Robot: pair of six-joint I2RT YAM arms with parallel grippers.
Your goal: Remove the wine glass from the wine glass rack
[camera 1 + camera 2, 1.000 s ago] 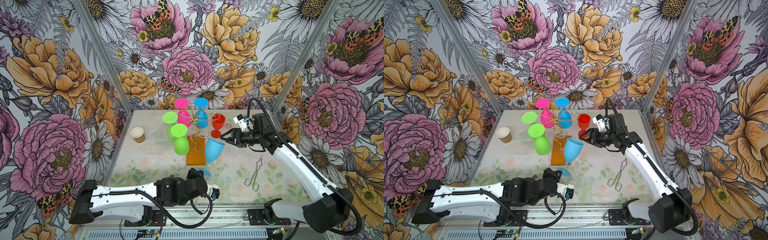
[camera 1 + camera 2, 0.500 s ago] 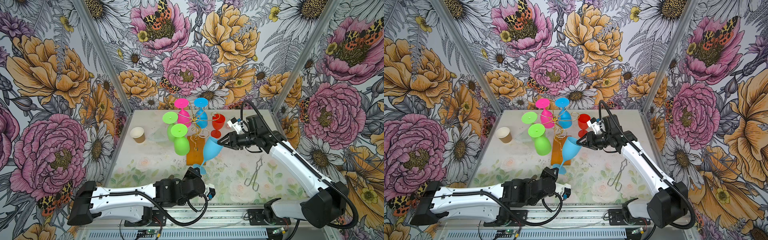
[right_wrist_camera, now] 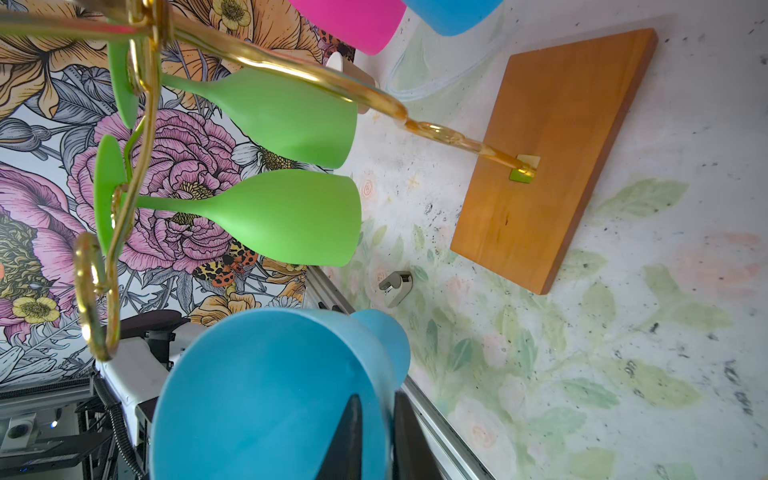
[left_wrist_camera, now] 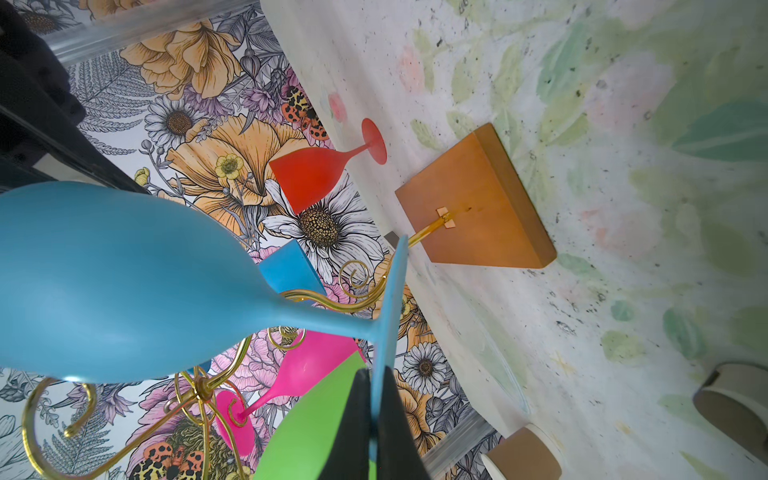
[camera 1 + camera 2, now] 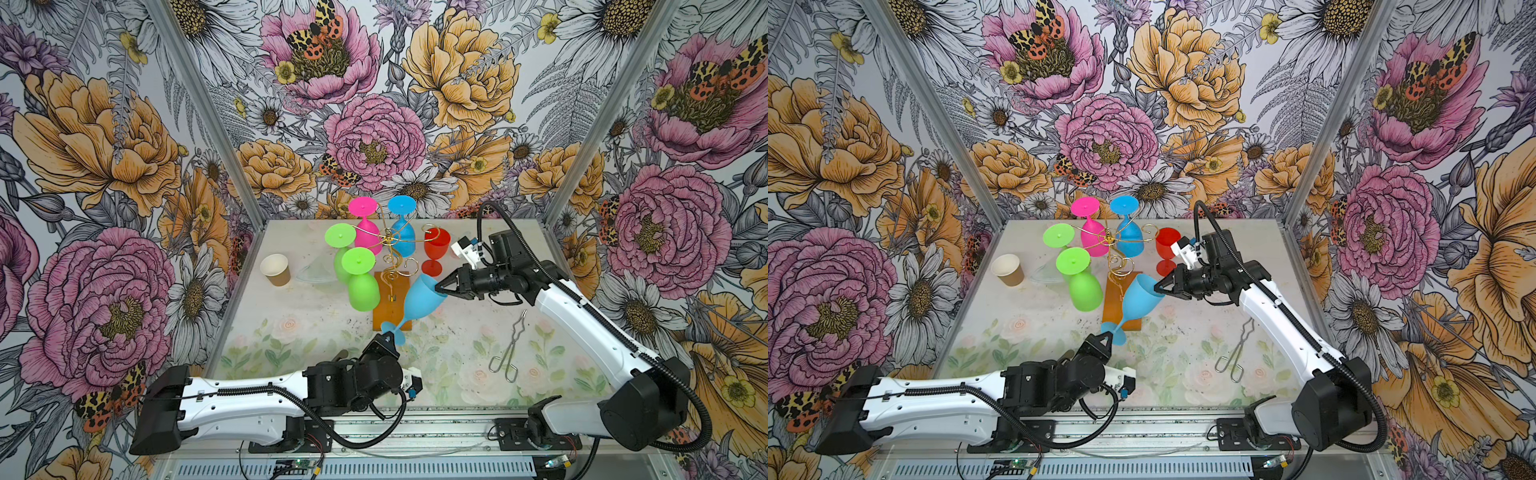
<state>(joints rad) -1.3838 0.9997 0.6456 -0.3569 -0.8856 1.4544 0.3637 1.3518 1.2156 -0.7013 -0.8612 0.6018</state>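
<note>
A light blue wine glass hangs tilted in the air over the front of the wine glass rack's orange wooden base, clear of the gold wire arms. My left gripper is shut on the edge of the glass's foot. My right gripper is closing on the bowl's rim, one finger inside and one outside. The bowl fills much of both wrist views.
Two green glasses, a pink one and a blue one hang upside down on the rack. A red glass stands right of it. A paper cup and a clear glass piece lie left, metal tongs right.
My right gripper came in leftward from beside the red glass to the blue bowl and is closing on its rim. The left gripper kept its hold on the foot.
</note>
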